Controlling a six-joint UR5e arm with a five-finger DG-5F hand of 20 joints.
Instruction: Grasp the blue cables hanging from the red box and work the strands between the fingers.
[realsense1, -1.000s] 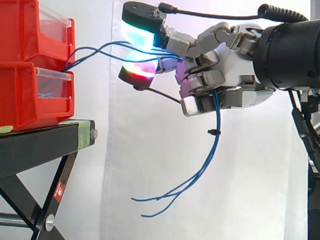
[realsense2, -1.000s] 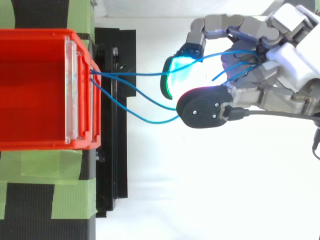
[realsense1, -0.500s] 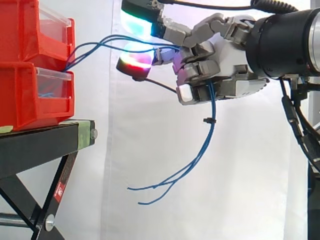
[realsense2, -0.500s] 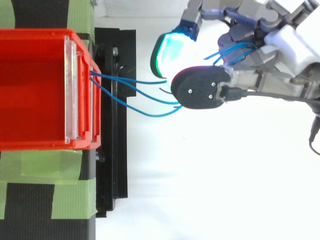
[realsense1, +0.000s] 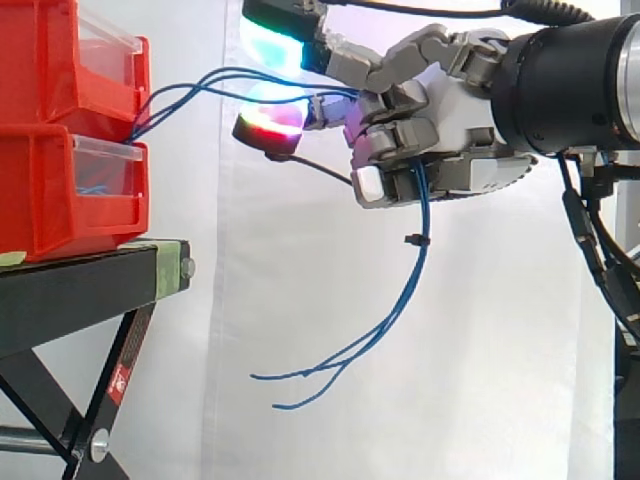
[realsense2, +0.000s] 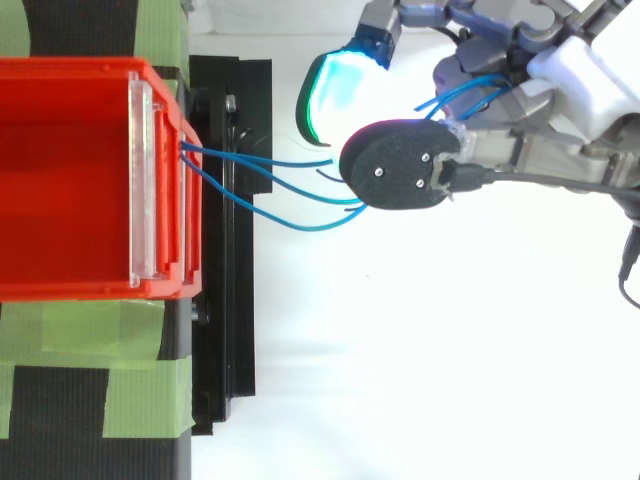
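Blue cables (realsense1: 420, 215) run from the front of the red box (realsense1: 40, 60) across the open gap into my hand (realsense1: 450, 110). From there they drop out below the curled lower fingers and trail down to loose ends hanging well clear of the black stand (realsense1: 90, 290).

Hand state: closed on the strands. The lower fingers are curled round the bundle. Two glowing fingertips (realsense1: 275, 40) reach toward the box, one above the span and one below it.

Change noted: against the picture from a second ago, the hand sits higher and slightly nearer the box. The loose ends have shifted toward the stand with it. In the top view the green-lit fingertip (realsense2: 335, 90) has lifted away from the black-backed one, so the gap between them is wider. The strands now pass under the black-backed tip rather than between the pair. Over the last half second almost nothing has moved.

Assessment: the grasp is secure. The strands are being worked, with the fingers parted at this point. The span to the box shows slack, so I judge no strain on the box.
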